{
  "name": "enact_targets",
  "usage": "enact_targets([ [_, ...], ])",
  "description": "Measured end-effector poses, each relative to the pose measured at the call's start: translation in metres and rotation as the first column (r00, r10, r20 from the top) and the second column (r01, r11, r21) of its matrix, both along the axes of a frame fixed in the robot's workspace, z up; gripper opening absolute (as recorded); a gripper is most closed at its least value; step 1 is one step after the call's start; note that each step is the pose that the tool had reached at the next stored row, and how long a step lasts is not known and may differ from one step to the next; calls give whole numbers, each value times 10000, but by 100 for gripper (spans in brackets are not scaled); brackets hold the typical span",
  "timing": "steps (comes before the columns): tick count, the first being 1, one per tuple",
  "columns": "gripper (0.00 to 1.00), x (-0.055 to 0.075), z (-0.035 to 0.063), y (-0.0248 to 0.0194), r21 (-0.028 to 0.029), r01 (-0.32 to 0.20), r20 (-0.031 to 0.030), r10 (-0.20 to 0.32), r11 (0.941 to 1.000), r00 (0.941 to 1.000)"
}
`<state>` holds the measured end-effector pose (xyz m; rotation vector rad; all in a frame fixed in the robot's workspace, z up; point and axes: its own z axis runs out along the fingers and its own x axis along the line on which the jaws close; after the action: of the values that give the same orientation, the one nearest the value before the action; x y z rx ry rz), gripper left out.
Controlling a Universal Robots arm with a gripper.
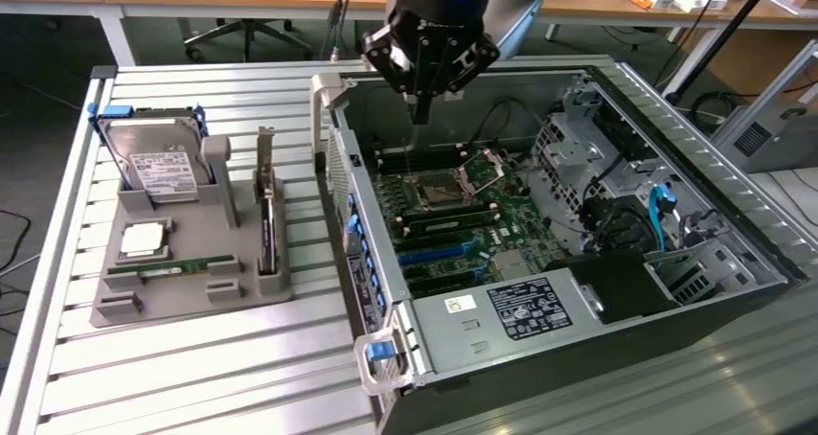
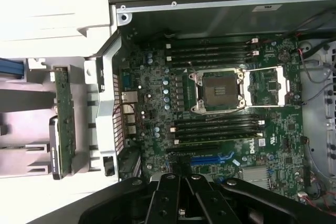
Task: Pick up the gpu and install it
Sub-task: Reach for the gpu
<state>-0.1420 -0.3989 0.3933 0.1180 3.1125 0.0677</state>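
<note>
One open computer case (image 1: 335, 181) was seen lying on a slatted metal table (image 1: 192, 377), with one motherboard (image 1: 492, 219) exposed inside it. One empty processor socket (image 1: 447, 188) was counted on that board, its frame swung open.

Outside the case, on the exterior view's left of it, one grey holder (image 1: 128, 306) was set on the table. Four parts were counted in it: one gpu, one hard drive, one processor chip and one memory stick. The gpu (image 1: 266, 219) was stood on its long edge in the holder slot nearest the case, just beside the case's wall but apart from it. In the wrist view the gpu (image 2: 64, 114) was seen edge-on, outside that same wall. The hard drive (image 1: 156, 162) was propped upright farther from the case than the gpu. The processor chip (image 1: 144, 239) and the memory stick (image 1: 172, 265) were laid flat, also farther from the case than the gpu.

One claw (image 1: 420, 117) was hung above the case's interior, over the motherboard near the socket. Its fingers were pressed fully together, and nothing was held or touched by them. In the wrist view the claw (image 2: 181, 182) was seen closed over the motherboard (image 2: 152, 103), with the socket (image 2: 218, 90) beyond it and the gpu well apart from it.
</note>
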Motion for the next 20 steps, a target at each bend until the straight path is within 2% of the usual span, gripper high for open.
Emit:
enact_targets([
  [20,11,-75,0,0,0,0,0,0,10000,10000],
])
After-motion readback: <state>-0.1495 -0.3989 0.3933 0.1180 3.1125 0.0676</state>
